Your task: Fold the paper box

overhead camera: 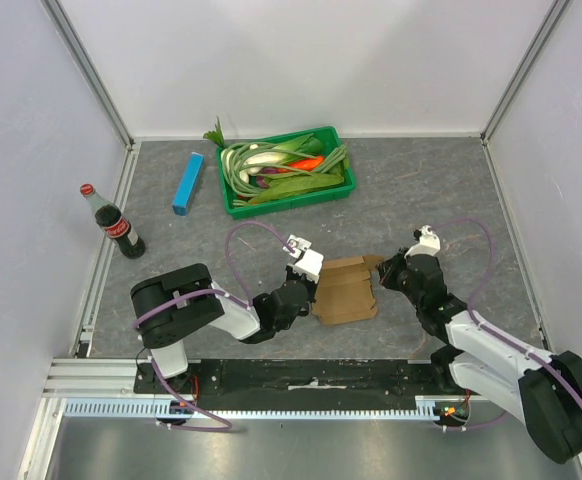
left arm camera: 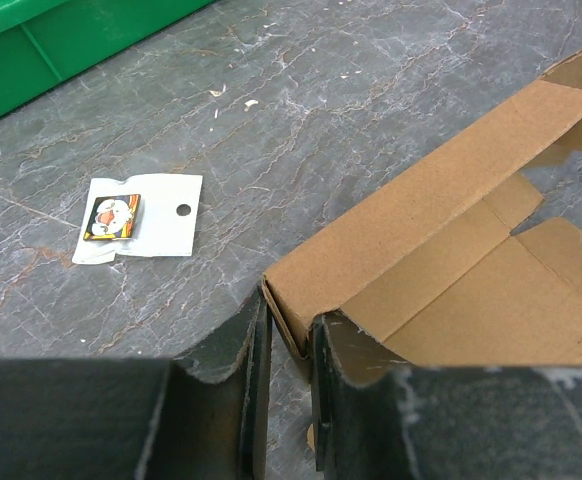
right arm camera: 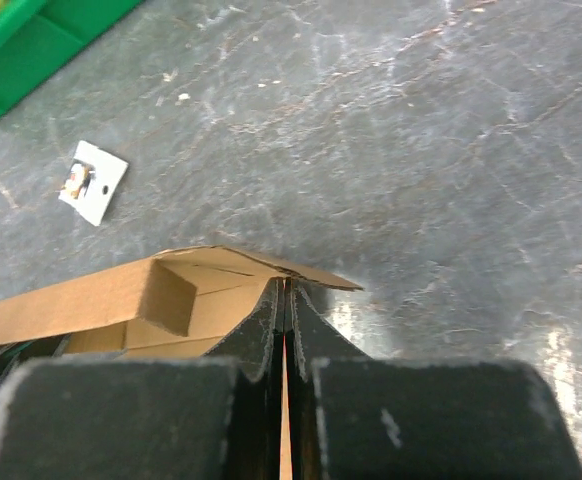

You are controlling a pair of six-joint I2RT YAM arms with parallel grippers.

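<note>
Grey table (overhead camera: 421,180) | box (overhead camera: 346,290) part-folded: one wall up, other flaps unfolded | left gripper (left arm camera: 289,330) clamps its left wall | right gripper (right arm camera: 284,300) pinches its right flap

Your left arm (overhead camera: 233,315) lies low and stretches rightward from its base, wrist turned so the left gripper (overhead camera: 311,300) points toward the middle. Its jaws stand a little apart, with its fingers (left arm camera: 239,372) set on either side of a raised corner wall of the paper box (overhead camera: 346,292) and pressed against it. Your right arm (overhead camera: 476,335) angles in from the near right corner toward the upper left, ending in a bent wrist. The right gripper (overhead camera: 383,272) meets the opposite end, jaws pressed fully together on a thin flap, whose edge shows as a fine line between them.
</note>
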